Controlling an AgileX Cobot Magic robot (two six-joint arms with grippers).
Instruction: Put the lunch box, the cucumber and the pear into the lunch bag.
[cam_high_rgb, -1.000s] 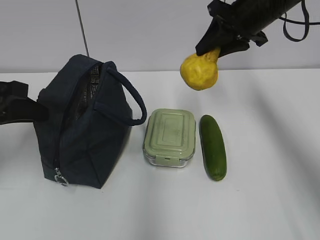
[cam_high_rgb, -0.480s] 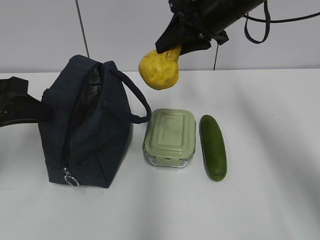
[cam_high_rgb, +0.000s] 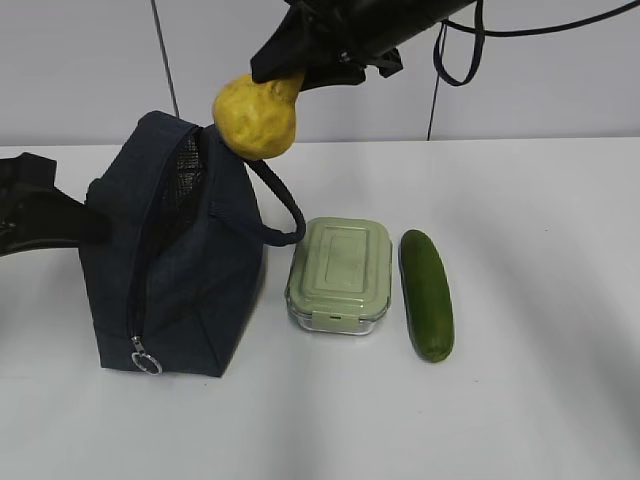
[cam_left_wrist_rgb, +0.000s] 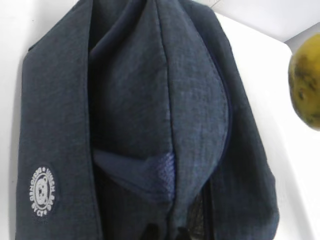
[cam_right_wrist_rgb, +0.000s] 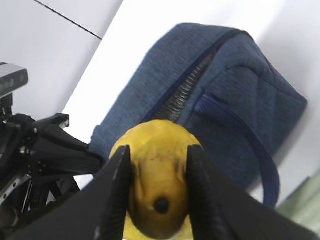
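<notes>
The right gripper (cam_high_rgb: 285, 75), clamped on the pear (cam_high_rgb: 256, 117) by its neck above the lunch bag (cam_high_rgb: 175, 260), should centre over the opening toward nine o'clock before releasing.

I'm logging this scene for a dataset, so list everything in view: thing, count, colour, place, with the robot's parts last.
lunch bag: one, dark navy, left on the table, zipper open along the top, silver ring pull at its lower front.
pear: one, yellow, in the air over the bag's top, near its handle.
lunch box: one, clear with sage-green lid, mid-table, right of the bag.
cucumber: one, dark green, beside the box on its right.
table: one, white.
right gripper: black, clamped on the pear's neck.
left gripper: black, at the bag's left side; its jaws hidden.
</notes>
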